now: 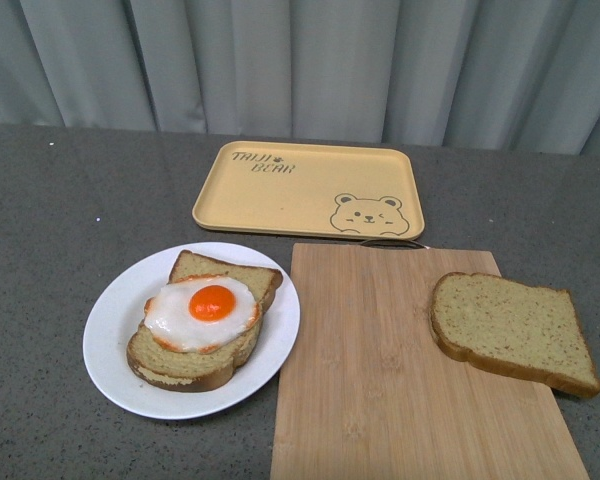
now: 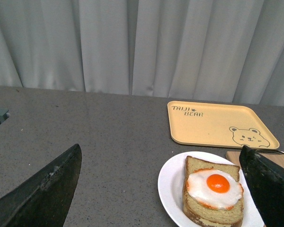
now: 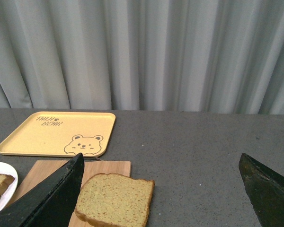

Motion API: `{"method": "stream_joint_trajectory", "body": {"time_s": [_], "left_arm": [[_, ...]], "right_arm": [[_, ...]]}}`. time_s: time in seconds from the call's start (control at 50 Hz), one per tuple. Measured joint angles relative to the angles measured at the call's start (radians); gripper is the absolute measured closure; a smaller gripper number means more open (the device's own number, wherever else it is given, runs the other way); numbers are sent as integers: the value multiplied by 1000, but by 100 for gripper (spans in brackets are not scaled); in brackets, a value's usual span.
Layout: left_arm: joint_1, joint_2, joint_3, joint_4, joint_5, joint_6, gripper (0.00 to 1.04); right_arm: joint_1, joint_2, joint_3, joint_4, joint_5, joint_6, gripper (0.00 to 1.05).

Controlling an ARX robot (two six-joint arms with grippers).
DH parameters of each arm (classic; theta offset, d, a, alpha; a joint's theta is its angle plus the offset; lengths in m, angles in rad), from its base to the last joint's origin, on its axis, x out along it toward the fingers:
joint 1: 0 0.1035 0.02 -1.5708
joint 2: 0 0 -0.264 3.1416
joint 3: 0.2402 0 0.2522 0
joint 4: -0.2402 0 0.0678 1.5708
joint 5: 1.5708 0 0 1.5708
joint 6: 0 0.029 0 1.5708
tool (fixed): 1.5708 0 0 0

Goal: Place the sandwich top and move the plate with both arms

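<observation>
The sandwich top [image 1: 513, 330], a brown speckled bread slice, lies flat on the right side of the wooden cutting board [image 1: 380, 380]. The white plate [image 1: 115, 330] sits left of the board and holds stacked paler bread slices with a fried egg [image 1: 202, 310] on top. Neither arm shows in the front view. My left gripper [image 2: 161, 189] is open above the table, with the plate [image 2: 173, 189] well below its fingers. My right gripper [image 3: 161, 189] is open, with the sandwich top [image 3: 114, 201] well below its fingers [image 3: 52, 198].
A yellow rectangular tray [image 1: 280, 195] with a bear drawing lies behind the board and plate. A grey curtain hangs along the back of the grey speckled table [image 1: 70, 220]. The board's front edge runs out of the front view.
</observation>
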Motion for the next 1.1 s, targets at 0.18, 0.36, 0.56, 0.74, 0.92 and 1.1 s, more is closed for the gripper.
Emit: {"method": "stream_joint_trajectory", "body": {"time_s": [0.18, 0.36, 0.56, 0.74, 0.92, 1.1], "left_arm": [[0, 0, 0, 0, 0, 0, 7], [0, 0, 0, 0, 0, 0, 7], [0, 0, 0, 0, 0, 0, 7], [0, 0, 0, 0, 0, 0, 7], [0, 0, 0, 0, 0, 0, 7], [0, 0, 0, 0, 0, 0, 7]], "right_arm": [[0, 0, 0, 0, 0, 0, 9], [0, 0, 0, 0, 0, 0, 9], [0, 0, 0, 0, 0, 0, 9], [0, 0, 0, 0, 0, 0, 9], [0, 0, 0, 0, 0, 0, 9], [0, 0, 0, 0, 0, 0, 9]]}}
